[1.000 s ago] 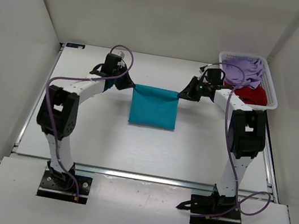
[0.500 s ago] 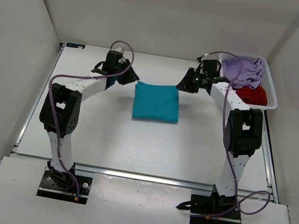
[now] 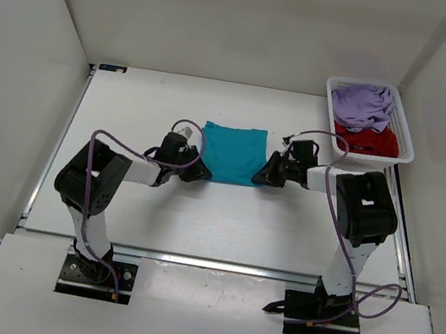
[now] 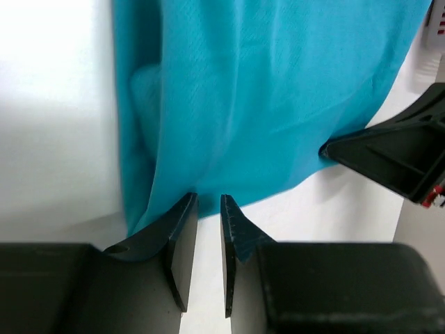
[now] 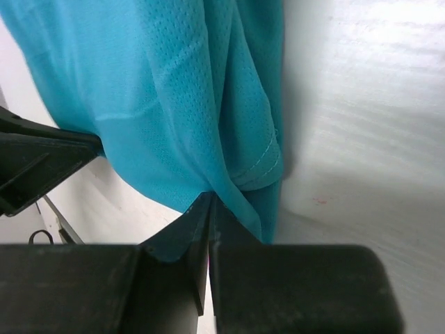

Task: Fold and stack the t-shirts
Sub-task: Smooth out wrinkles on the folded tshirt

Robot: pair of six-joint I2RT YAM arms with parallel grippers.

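Lying folded mid-table: teal t-shirt (image 3: 232, 151), roughly square. Right gripper (image 5: 208, 200) is at its near right corner, fingers pressed together, pinching the hem. Left gripper (image 4: 208, 203) is at the near left corner, jaws a narrow gap apart, tips at the cloth edge, nothing clamped. Lavender t-shirt (image 3: 362, 105) and dark red t-shirt (image 3: 370, 143) sit bunched in the white basket (image 3: 407, 145) at the table's (image 3: 281, 228) far right corner, well apart from the teal one.

Bright even light, faint soft shadows, table (image 4: 49, 104) blown out white at 10 o'clock in left wrist view, teal shirt (image 5: 174, 83) weave crisp in right wrist view
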